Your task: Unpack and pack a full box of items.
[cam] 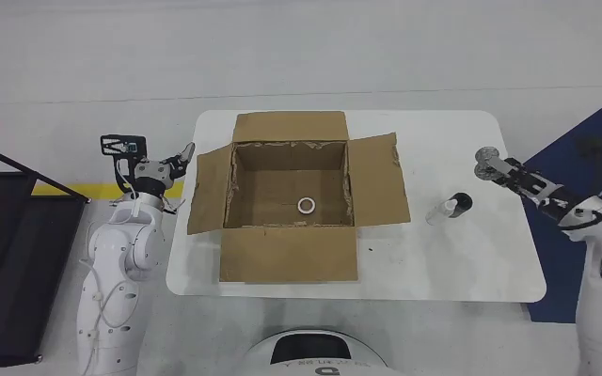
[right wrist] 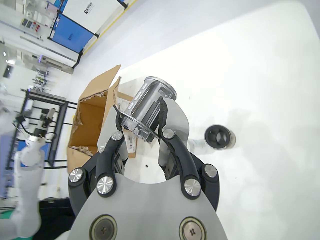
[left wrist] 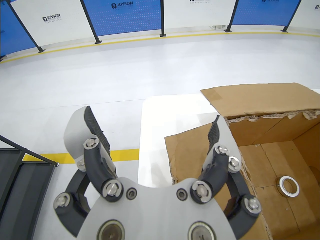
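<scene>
An open cardboard box (cam: pixel 292 193) stands mid-table with its flaps spread; a metal ring (cam: pixel 307 204) lies on its floor, and the ring (left wrist: pixel 289 186) shows beside the box wall (left wrist: pixel 255 128) in the left wrist view. My left gripper (left wrist: pixel 152 126) hangs open and empty off the table's left edge, beside the box's left flap; in the top view this gripper (cam: pixel 179 162) sits there. My right gripper (right wrist: pixel 140 116) is shut on a grey metal cylinder part (right wrist: pixel 147 106), held above the table's right edge (cam: pixel 489 164). A clear bottle with a black cap (cam: pixel 450 207) lies on the table right of the box.
The white table (cam: pixel 451 263) has bare room on its right and front. The black-capped bottle (right wrist: pixel 219 137) lies below my right gripper. A black rack (cam: pixel 28 254) stands on the floor to the left. Blue and white partition panels (left wrist: pixel 120 6) line the room behind.
</scene>
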